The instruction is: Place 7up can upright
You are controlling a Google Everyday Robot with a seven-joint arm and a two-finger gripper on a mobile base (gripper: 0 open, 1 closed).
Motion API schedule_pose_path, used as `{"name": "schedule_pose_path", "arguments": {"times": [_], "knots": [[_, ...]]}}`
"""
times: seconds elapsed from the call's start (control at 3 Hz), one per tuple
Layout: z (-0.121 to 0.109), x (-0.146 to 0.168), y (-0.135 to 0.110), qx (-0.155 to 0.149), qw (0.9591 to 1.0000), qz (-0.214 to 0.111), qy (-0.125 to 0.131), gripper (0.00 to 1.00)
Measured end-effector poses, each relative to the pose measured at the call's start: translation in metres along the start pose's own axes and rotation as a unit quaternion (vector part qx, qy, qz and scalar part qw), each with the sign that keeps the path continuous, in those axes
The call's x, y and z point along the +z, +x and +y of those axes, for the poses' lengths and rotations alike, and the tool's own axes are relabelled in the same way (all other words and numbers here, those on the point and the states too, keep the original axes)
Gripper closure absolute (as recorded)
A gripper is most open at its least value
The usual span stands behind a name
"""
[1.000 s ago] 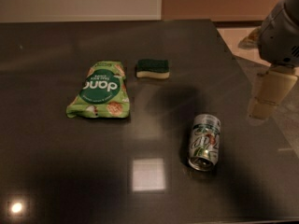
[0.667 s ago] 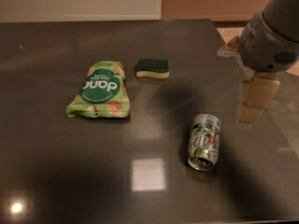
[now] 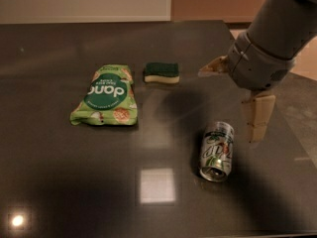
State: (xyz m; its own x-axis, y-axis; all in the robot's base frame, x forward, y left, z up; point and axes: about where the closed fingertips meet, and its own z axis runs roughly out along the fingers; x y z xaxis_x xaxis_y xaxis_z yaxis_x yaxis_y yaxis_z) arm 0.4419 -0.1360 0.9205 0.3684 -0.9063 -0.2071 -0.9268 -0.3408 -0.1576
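Note:
The 7up can (image 3: 217, 150) lies on its side on the dark table (image 3: 59, 182), right of centre, with one metal end facing the front edge. Its label is silver, green and white with a red spot. My gripper (image 3: 228, 107) hangs above and just right of the can, at the end of the grey arm coming in from the upper right. It is open and empty: one tan finger (image 3: 213, 66) points left and the other (image 3: 257, 115) points down beside the can's far end. Neither finger touches the can.
A flat green snack bag (image 3: 105, 95) lies left of centre. A green-and-yellow sponge (image 3: 162, 73) lies behind it to the right. The table's right edge (image 3: 282, 118) runs close behind the gripper. Light reflections show on the front of the tabletop.
The arm has moved left and down from the right edge, bringing the gripper close to the can. The can, bag and sponge have not moved.

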Motion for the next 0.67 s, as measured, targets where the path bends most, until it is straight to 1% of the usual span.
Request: {"name": "schedule_pose_path", "arguments": {"times": [0.33, 0.67], "knots": [[0.008, 0.014, -0.006, -0.100, 0.9948, 0.010, -0.016, 0.00], [0.018, 0.030, -0.009, -0.188, 0.9816, 0.016, -0.030, 0.00]]}}
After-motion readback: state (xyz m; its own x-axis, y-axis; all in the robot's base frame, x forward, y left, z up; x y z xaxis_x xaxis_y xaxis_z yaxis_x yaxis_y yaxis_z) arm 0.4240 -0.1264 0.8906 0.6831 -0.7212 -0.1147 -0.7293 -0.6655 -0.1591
